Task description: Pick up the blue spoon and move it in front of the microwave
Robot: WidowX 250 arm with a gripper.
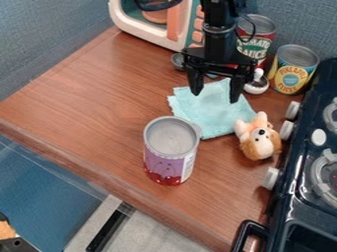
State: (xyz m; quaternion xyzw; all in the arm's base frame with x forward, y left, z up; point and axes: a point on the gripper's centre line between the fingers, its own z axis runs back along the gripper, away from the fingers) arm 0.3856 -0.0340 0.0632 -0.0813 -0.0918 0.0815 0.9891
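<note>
You had the black pincer [215, 97] hanging over the textured aqua cloth [214, 118], its two fingers spread wide and gripping nothing. With twelve at the top of your view, what seemed to be the blue spoon [177, 60] lay at eleven o'clock from the fingertips: a rounded, greyish bowl beside the lower corner of the plastic toy microwave [123, 20]. A smooth blue piece, perhaps its handle, peeked out at twelve; you couldn't tell how the hidden stretch ran. On the glossy wood-grain table [85, 93], the ribbed-lid cherry can [171, 147] stood upright at seven and the fluffy plush dog [258, 140] lay at five. You had two metal-topped cans, the red one [255, 42] at one, the yellow one [291, 74] at two.
</note>
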